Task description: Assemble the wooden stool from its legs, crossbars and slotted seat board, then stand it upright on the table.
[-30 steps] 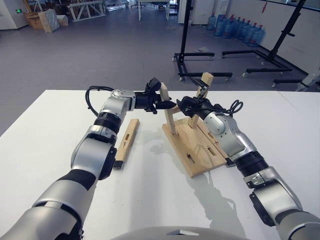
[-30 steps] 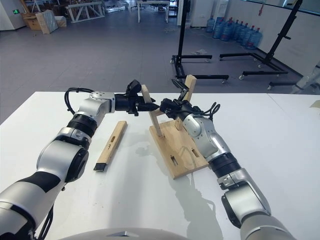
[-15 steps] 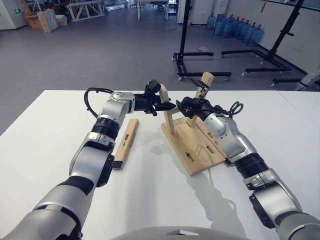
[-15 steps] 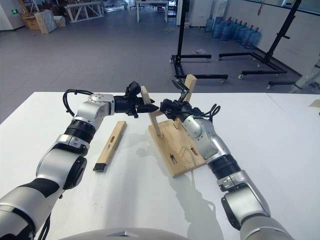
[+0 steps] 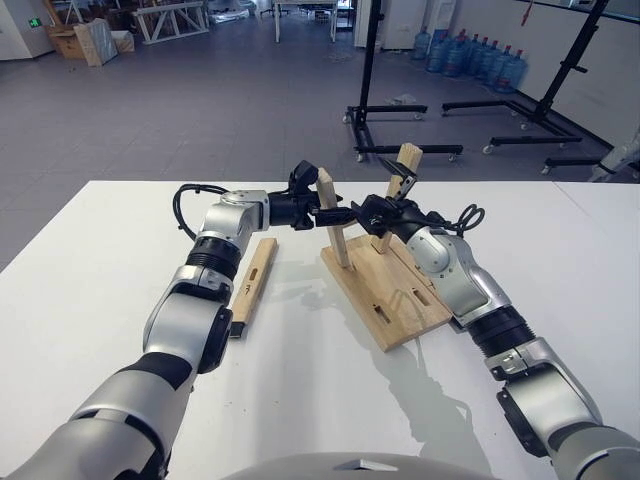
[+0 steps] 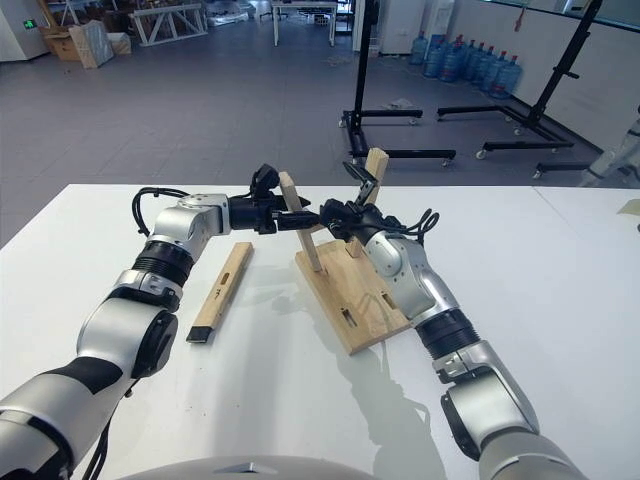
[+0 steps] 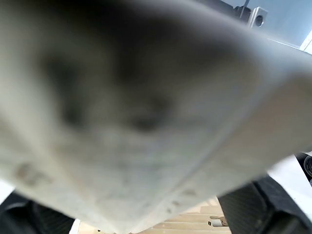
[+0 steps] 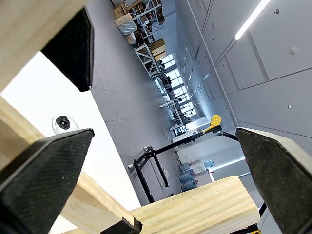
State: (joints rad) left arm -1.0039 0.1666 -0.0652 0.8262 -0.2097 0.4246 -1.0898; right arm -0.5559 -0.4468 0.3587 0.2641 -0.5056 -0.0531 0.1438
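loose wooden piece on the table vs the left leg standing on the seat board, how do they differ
The loose piece lies flat on the table; the left leg stands up from the seat board, leaning slightly. The loose piece has a dark end nearest the robot; the left leg shows none. Both are pale wooden bars.

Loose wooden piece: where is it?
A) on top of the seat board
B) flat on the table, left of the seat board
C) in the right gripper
B: the piece lies flat on the table, left of the seat board and apart from it.
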